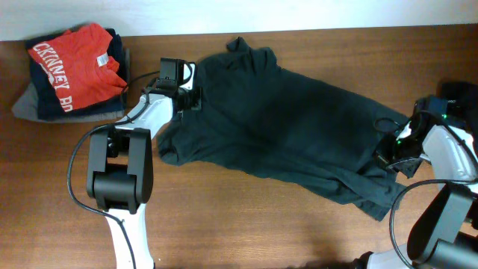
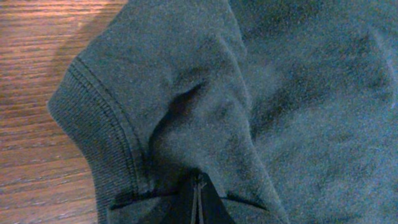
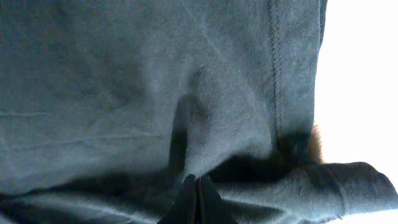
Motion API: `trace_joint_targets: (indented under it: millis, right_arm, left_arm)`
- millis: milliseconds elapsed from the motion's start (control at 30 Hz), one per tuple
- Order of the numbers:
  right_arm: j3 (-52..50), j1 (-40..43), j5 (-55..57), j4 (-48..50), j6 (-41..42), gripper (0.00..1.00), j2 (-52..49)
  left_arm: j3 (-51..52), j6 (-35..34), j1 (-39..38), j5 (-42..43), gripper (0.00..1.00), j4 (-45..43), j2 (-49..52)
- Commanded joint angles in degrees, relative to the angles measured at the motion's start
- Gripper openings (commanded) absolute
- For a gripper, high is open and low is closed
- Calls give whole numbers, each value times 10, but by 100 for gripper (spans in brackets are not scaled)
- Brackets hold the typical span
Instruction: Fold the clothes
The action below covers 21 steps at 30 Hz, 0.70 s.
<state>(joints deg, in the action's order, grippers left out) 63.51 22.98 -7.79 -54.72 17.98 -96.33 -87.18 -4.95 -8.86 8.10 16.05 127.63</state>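
Closed jaws pinch dark cloth — both arms.
Left gripper (image 2: 198, 202) holds the T-shirt (image 1: 284, 127) by a sleeve, right gripper (image 3: 198, 199) by its far hem — likely to pull it flat on the table (image 1: 261, 232) before folding.
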Motion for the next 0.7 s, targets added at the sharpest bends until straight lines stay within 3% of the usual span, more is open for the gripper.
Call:
trace_joint_targets:
  millis: [0, 667]
  right_arm:
    - [-22, -1, 10, 18, 5, 4, -6]
    - [-51, -1, 52, 92, 11, 4, -6]
  left_arm:
    - [8, 7, 17, -22, 1, 16, 35]
    - [8, 7, 132, -21, 1, 83, 35]
